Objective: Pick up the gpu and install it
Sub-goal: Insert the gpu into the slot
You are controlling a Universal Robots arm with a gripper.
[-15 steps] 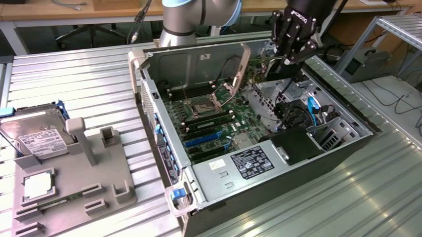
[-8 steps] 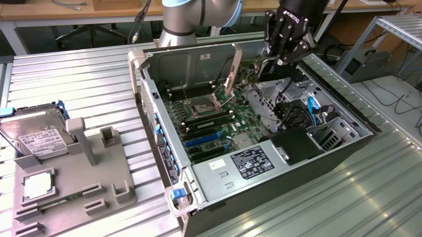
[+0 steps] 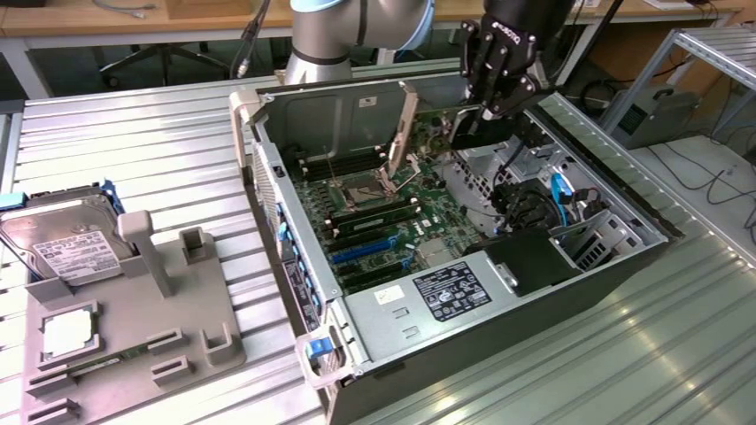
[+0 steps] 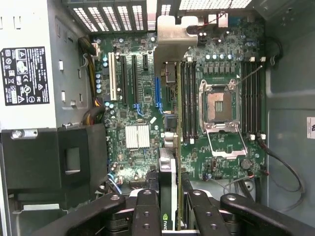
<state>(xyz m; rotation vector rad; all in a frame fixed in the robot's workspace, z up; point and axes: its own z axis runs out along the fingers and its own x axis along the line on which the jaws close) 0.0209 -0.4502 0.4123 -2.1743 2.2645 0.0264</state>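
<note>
The gpu point(image 4: 170, 162) shows edge-on in the wrist view, a thin card with a black face and a silver bracket point(image 4: 172, 39) at its far end. My gripper point(image 4: 173, 216) is shut on it, one black finger point(image 4: 146, 211) on each side. The card hangs above the motherboard point(image 4: 142, 113), roughly in line with the blue expansion slot point(image 4: 157, 93). In the exterior view my gripper point(image 3: 487, 115) holds the dark gpu point(image 3: 479, 135) over the motherboard in the open computer case point(image 3: 590, 150).
Black and white expansion slots point(image 4: 123, 78), memory sticks point(image 4: 188, 98) and the CPU socket point(image 4: 219, 105) lie on the board. The power supply point(image 3: 455, 288) fills the case's near end. On the exterior view's left, a grey fixture point(image 3: 177, 310) carries a silver hard drive point(image 3: 65, 243).
</note>
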